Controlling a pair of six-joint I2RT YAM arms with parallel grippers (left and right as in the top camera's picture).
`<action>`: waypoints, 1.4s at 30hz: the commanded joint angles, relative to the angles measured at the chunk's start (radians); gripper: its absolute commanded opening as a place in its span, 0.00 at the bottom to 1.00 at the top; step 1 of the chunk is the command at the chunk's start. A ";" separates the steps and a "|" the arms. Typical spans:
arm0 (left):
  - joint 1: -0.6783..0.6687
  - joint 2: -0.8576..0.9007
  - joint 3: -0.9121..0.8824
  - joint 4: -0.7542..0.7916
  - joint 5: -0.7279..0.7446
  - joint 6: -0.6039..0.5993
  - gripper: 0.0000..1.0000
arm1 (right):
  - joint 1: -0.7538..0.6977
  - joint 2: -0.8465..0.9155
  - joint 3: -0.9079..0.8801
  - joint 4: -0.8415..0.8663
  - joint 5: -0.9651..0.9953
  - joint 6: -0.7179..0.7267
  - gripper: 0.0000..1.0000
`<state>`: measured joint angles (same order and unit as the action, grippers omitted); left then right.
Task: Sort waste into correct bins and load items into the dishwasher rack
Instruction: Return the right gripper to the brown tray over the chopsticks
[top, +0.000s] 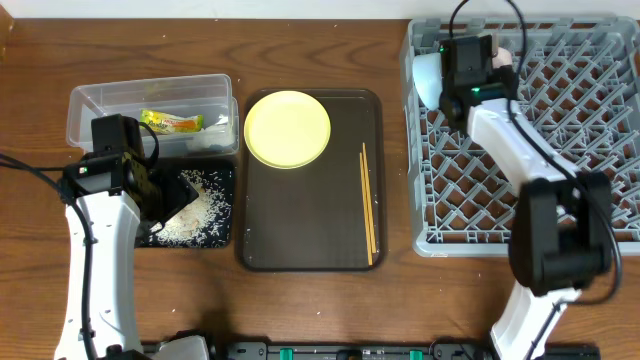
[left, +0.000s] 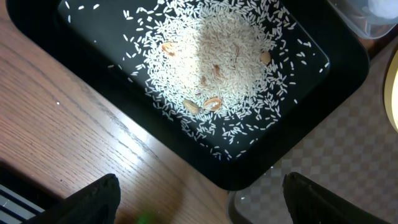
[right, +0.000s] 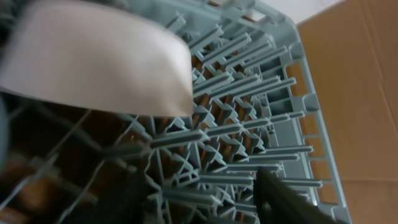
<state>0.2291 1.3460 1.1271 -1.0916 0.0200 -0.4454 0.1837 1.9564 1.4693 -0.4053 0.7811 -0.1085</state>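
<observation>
Plate: one yellow plate (top: 287, 128) is lying on the brown tray (top: 310, 240).
Chopsticks: two chopsticks (top: 368, 205) are lying right of it on the same tray.
Wrapper: one wrapper (top: 170, 122) is sitting in the clear tub (top: 95, 100).
Left tool (left: 199, 194): is hovering, fingers spread and empty, over rice (left: 211, 68) in the black tray (left: 339, 78).
Right tool (top: 478, 70): is hanging over the rack (top: 560, 200); possibly near a white bowl (right: 93, 59), but I cannot tell its grip.

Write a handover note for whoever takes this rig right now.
Left gripper open, empty, over the black tray edge.
Right gripper: grip unclear, at the rack corner beside a pale bowl.
Done: wrapper in clear tub, rice in black tray, light blue bowl in the rack.
Left: yellow plate and chopsticks, both on the brown tray. Cup not seen.
</observation>
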 joint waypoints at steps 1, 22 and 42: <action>0.005 -0.009 -0.004 0.000 -0.002 -0.005 0.86 | 0.003 -0.125 0.002 -0.061 -0.151 0.053 0.61; 0.005 -0.009 -0.004 -0.007 -0.002 -0.005 0.93 | 0.297 -0.187 0.002 -0.552 -0.943 0.353 0.54; 0.005 -0.009 -0.004 -0.007 -0.002 -0.001 0.93 | 0.465 0.105 0.002 -0.599 -0.833 0.636 0.39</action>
<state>0.2291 1.3460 1.1271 -1.0958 0.0204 -0.4461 0.6392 2.0377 1.4704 -1.0016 -0.0956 0.4850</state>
